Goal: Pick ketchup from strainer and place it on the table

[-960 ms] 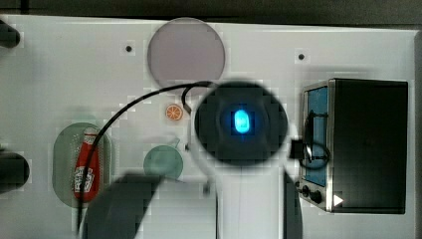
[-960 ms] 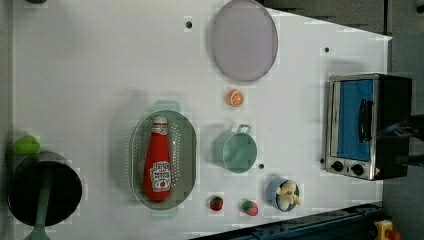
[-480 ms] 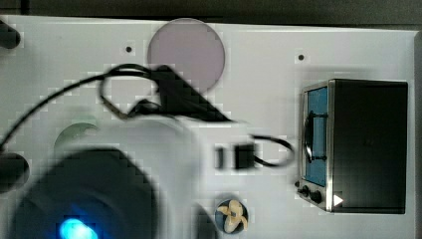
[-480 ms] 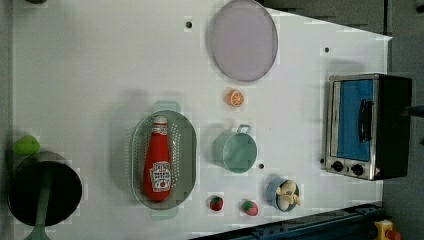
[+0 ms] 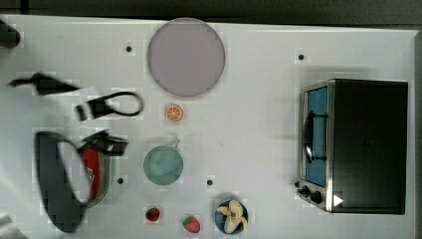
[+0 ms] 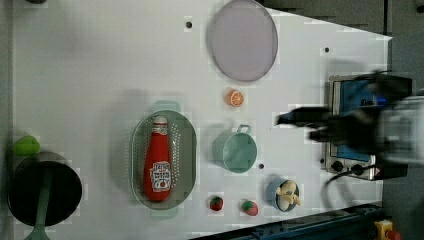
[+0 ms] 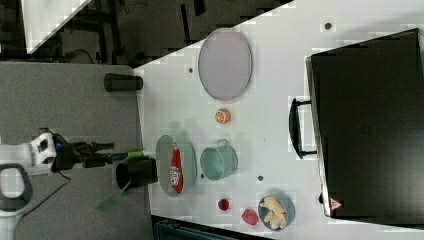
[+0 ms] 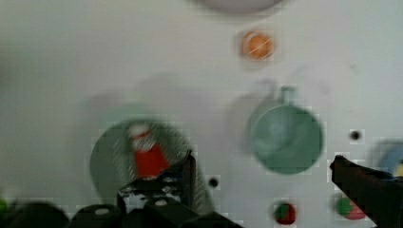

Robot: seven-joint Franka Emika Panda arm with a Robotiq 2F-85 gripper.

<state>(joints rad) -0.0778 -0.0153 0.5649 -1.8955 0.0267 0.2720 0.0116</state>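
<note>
- Your claw [image 8: 261,175] stands wide apart and holds nothing; in the wrist view its two dark fingers [image 8: 187,171] frame the bench [image 6: 100,60] below.
- You find the ketchup [image 6: 158,162] lying flat inside the strainer [image 6: 187,150], cap toward the left view's top, base toward the left view's bottom.
- Its long axis runs along the long side of the strainer, so I think you must set the fingers across the bottle, not along it.
- From the claw, the bottle lies beyond one finger in the wrist view, not between the two; the green cup [image 8: 285,140] sits nearer the gap.
- You should shift sideways over the bottle before going down.
</note>
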